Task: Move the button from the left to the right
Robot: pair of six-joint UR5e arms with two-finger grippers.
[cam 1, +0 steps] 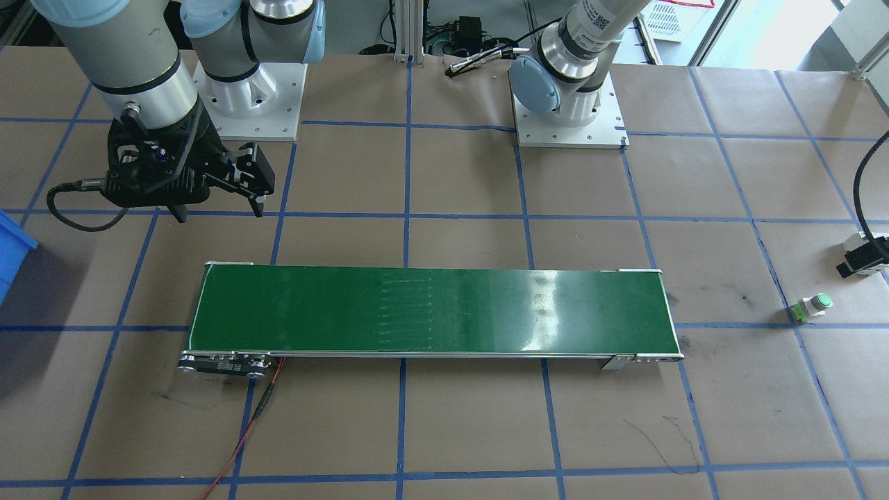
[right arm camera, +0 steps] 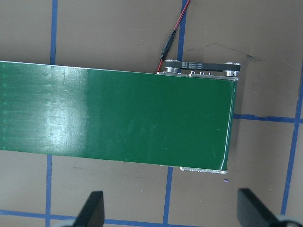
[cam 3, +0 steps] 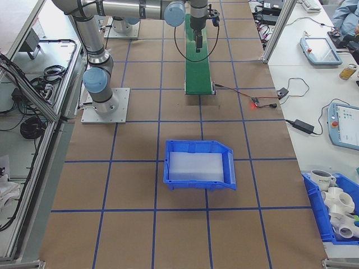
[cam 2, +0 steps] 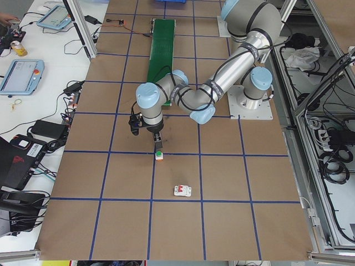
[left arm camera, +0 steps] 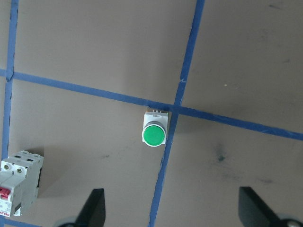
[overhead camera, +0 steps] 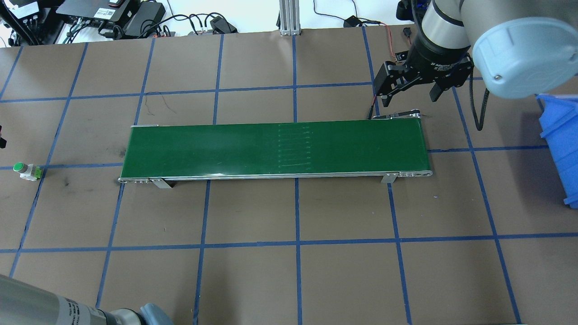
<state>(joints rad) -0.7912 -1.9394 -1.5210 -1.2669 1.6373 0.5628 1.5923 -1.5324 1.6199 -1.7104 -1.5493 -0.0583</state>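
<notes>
Button (left arm camera: 154, 135): it sits on the worktop (overhead camera: 253, 271) at the robot's left end, on a crossing of blue tape lines, green cap up toward the left wrist camera, white body under it. In the overhead view it lies well apart from the belt's left end. Nothing touches it.
Breaker (left arm camera: 18, 182): a white block with a red mark, near the button but apart from it, toward the bottom left of the left wrist view. It is no part of the task.
Left claw (left arm camera: 173, 210): it hangs above the button with its jaws spread wide; both fingertips (left arm camera: 94, 205) show dark at the bottom of the wrist view, and nothing is between them. The button lies ahead of the gap, not yet inside it.
Belt (overhead camera: 275, 146): a long green conveyor across the middle of the worktop, bare of objects, with a red wire at its right end.
Right claw (overhead camera: 408, 92): it hovers over the belt's right end, jaws open and empty, the belt end filling its wrist view.
Bin (overhead camera: 560, 135): a blue bin at the far right edge of the worktop, past the belt.
Step in hand: by my reading, the approach to the pick; the button is not grasped.
Next move: the left claw likely needs to centre its gap over the green cap, come down around the white body, and close. The body is short, so the fingers must go low; the breaker is far enough aside to clear.
</notes>
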